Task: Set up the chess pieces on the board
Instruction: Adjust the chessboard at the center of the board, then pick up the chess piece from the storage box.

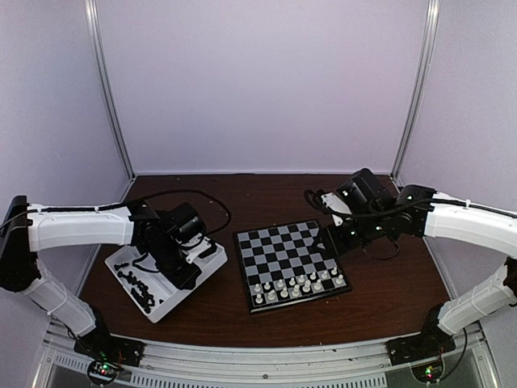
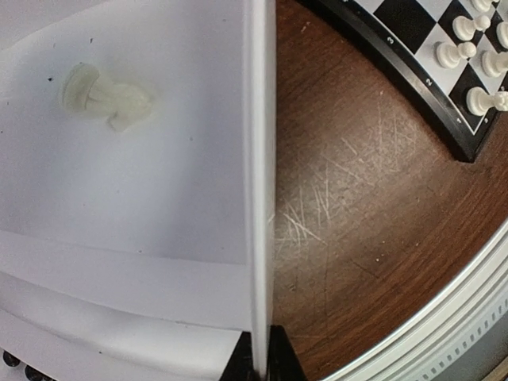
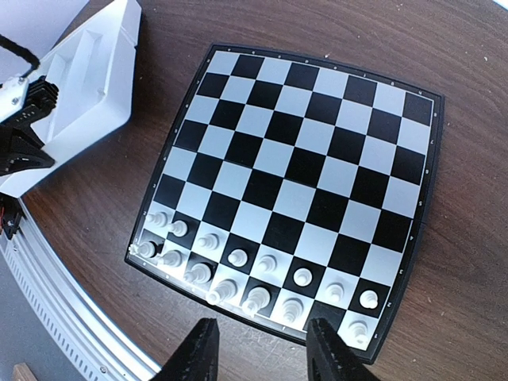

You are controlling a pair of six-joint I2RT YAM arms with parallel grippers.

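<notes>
My left pincer was pressed together on the thin wall of the white tray, at the bottom of the wrist frame. Right of it lay scratched brown table, and the board filled the upper right corner. My left arm reached in from the left, wrist bent down over the tray.

One cream piece lay on its side in the tray, upper left. Its base was to the left and its long axis ran right and slightly down.

My right pincer was spread and empty above the board's near edge, where white pieces stood in rows.

Board flat; cream pieces on near rows; black pieces heaped in tray.
</notes>
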